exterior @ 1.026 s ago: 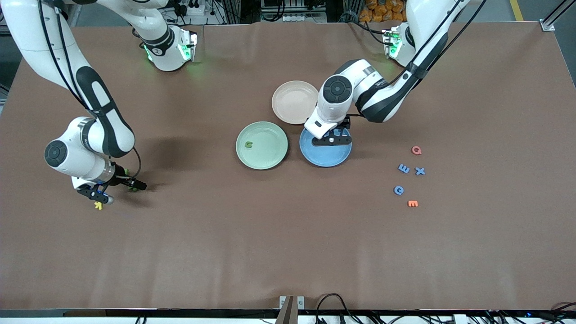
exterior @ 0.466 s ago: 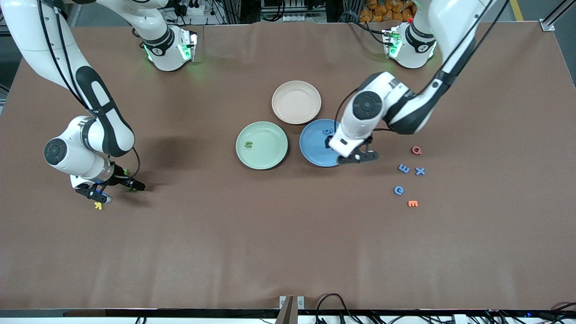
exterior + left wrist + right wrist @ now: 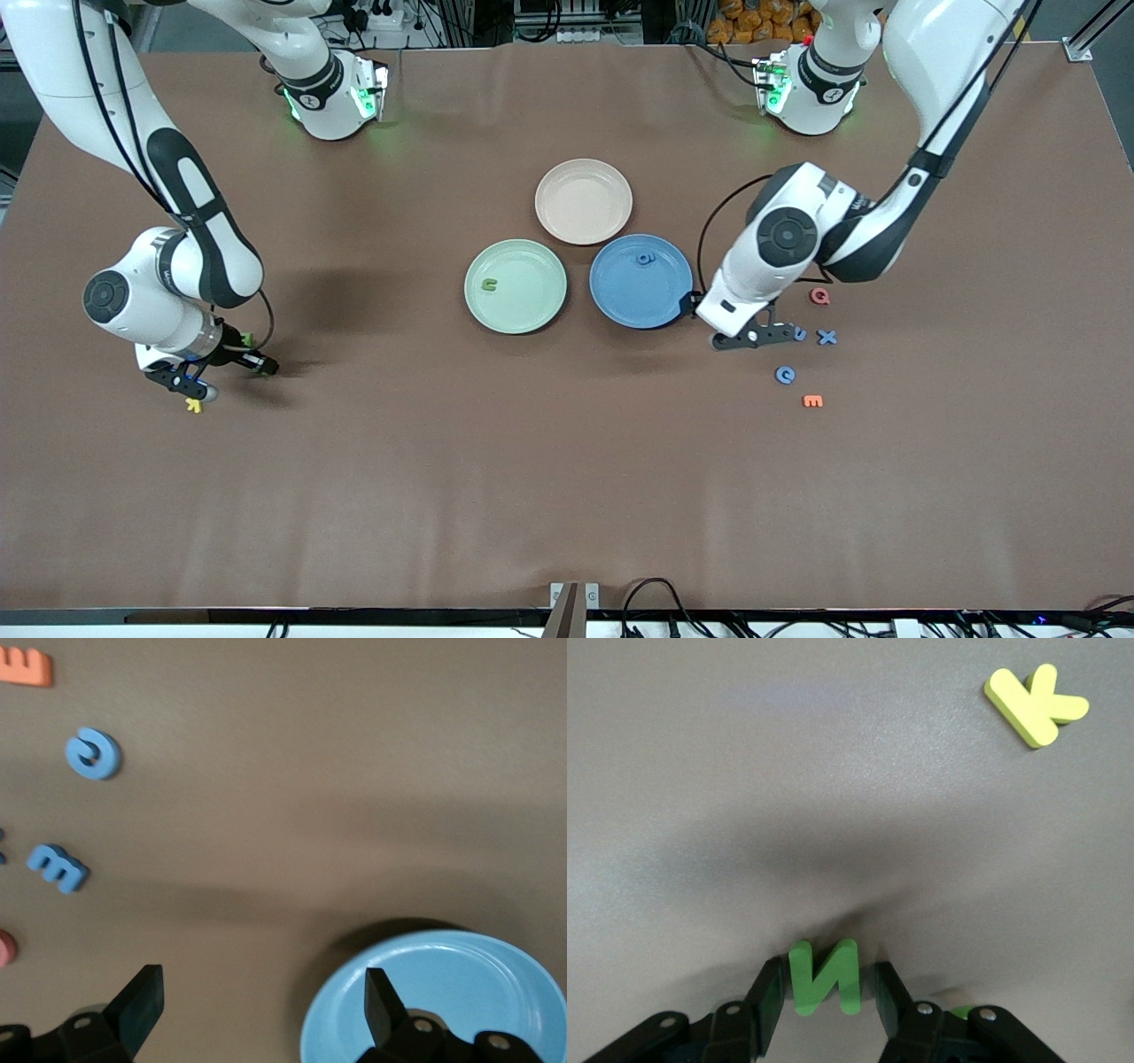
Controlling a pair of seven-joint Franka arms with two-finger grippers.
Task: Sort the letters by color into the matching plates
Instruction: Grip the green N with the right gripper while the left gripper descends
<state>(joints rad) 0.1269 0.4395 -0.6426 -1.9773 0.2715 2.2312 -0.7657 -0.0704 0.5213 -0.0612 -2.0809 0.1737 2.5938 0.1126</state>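
Note:
My right gripper [image 3: 829, 992] is down at the table at the right arm's end. A green letter N [image 3: 824, 976] lies flat between its fingers, with a narrow gap on each side. In the front view this right gripper [image 3: 221, 372] hides the N. My left gripper [image 3: 757, 337] hangs open and empty over the table between the blue plate [image 3: 638, 301] and the loose blue letters X [image 3: 827, 337] and C [image 3: 785, 375]. It partly covers a blue E [image 3: 58, 866]. One blue letter [image 3: 645, 259] lies in the blue plate. A green U [image 3: 489, 285] lies in the mint green plate [image 3: 532, 310].
A yellow K [image 3: 193, 405] lies beside the right gripper, nearer to the camera. A red Q [image 3: 820, 296] and an orange E [image 3: 812, 401] lie among the blue letters. A beige-pink plate [image 3: 583, 201] stands next to the two plates, toward the robots' bases.
The left arm swung away from over the blue plate toward the loose blue letters, staying open; a blue letter now shows in that plate. The right gripper's fingers narrowed around the green N.

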